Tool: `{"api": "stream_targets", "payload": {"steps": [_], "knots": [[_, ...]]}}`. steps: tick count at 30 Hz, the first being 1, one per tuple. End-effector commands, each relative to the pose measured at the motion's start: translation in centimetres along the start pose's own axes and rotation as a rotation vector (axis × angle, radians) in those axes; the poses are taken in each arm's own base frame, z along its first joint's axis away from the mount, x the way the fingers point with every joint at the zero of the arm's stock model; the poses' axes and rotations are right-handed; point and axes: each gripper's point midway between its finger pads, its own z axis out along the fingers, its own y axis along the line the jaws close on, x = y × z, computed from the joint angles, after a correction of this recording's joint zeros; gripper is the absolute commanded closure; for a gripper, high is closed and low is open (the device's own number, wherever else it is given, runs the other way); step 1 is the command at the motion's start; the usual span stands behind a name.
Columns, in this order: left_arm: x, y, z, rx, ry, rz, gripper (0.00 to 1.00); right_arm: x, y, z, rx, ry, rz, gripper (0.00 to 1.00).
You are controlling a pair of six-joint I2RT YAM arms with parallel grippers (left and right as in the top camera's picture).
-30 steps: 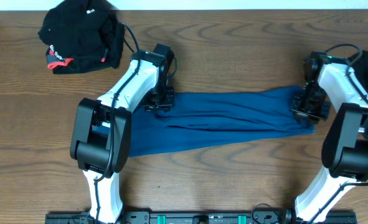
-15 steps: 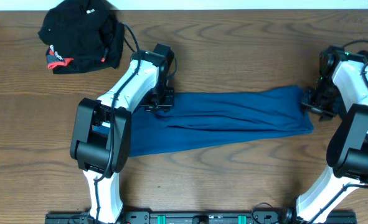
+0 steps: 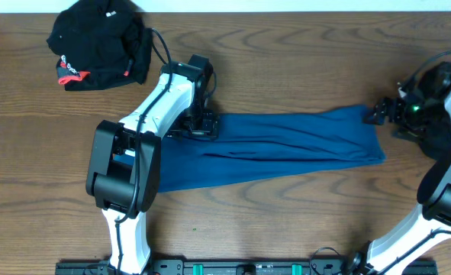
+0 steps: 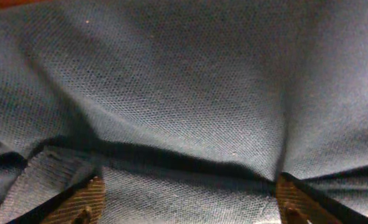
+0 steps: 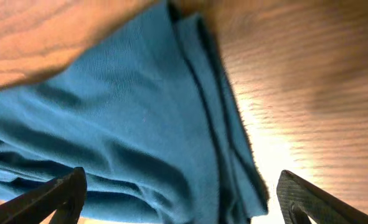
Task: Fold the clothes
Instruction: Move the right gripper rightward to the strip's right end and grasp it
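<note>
Overhead evenly lit; left wrist view dim; right wrist blurred, glare on table

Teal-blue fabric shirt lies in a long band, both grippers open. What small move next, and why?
Probably lift the left gripper clear of the teal-blue fabric shirt. Its open jaws sit low on the band's upper left edge, while the open right gripper hangs apart from the right end; the band lies flat, ready for a crosswise fold.

teal shirt: folded into long band, lying flat across middle of desk, left to right, slightly slanted, right end farther back. soft creases run along length; layered edges show at right end. black garment, red-white trim: crumpled heap, far left corner, well apart from shirt.
</note>
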Motion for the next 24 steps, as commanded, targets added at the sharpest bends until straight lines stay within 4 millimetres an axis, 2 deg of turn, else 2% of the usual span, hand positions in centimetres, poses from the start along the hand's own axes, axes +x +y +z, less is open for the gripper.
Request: {"api": "stream_targets", "payload": {"steps": [1,5,15,24], "knots": [[0.1,0.5,-0.4,-0.014,-0.009,0.006,0.03,-0.3,-0.5,-0.5,-0.046,-0.034,-0.017,0.02],[0.0,0.4,-0.4,-0.013,-0.013,0.007,0.0,-0.4,-1.4,-0.3,-0.05,-0.036,-0.007,0.01],[-0.1,0.4,-0.4,-0.011,-0.018,0.007,0.02,0.7,-3.0,3.6,-0.073,0.067,0.024,0.02],[-0.2,0.4,-0.4,-0.01,-0.023,0.007,0.02,1.3,-3.5,5.1,-0.082,0.111,0.042,0.02]]}}
